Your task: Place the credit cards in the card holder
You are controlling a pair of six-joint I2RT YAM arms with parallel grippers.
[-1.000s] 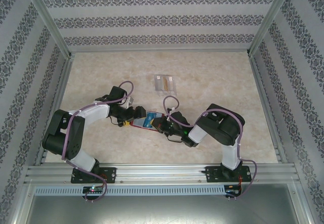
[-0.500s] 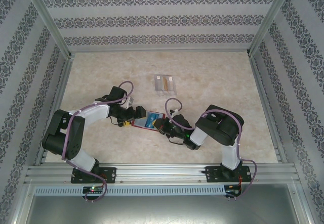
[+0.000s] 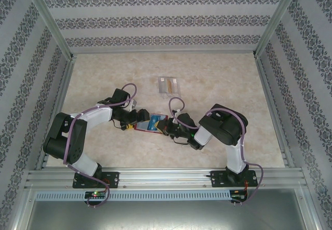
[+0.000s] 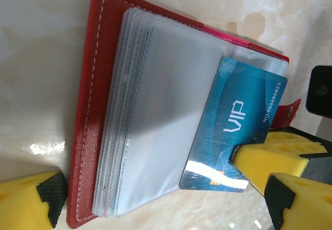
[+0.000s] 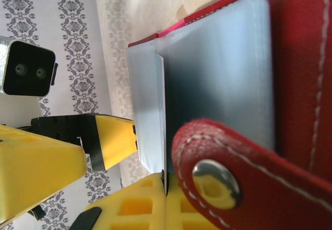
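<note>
right gripper point(image 5: 165, 188) pinches the blue card point(image 4: 238, 116), just over the card holder point(image 4: 98, 84) on the desk point(image 4: 31, 58); your left gripper point(image 4: 163, 191) gapes wide. likely thin, stiff, slick: grip its short edge squarely.

Overhead; perhaps opposed close-ups of wallet point(image 4: 83, 136)

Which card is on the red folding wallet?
The blue plastic VIP card, on the wallet's clear pockets; tan cards sit apart in a clear case.

Beige marbled table point(image 3: 104, 74). An open red card holder point(image 3: 147, 129) lies at near centre. A clear case point(image 3: 169, 84) with tan contents lies farther back, well apart.
</note>
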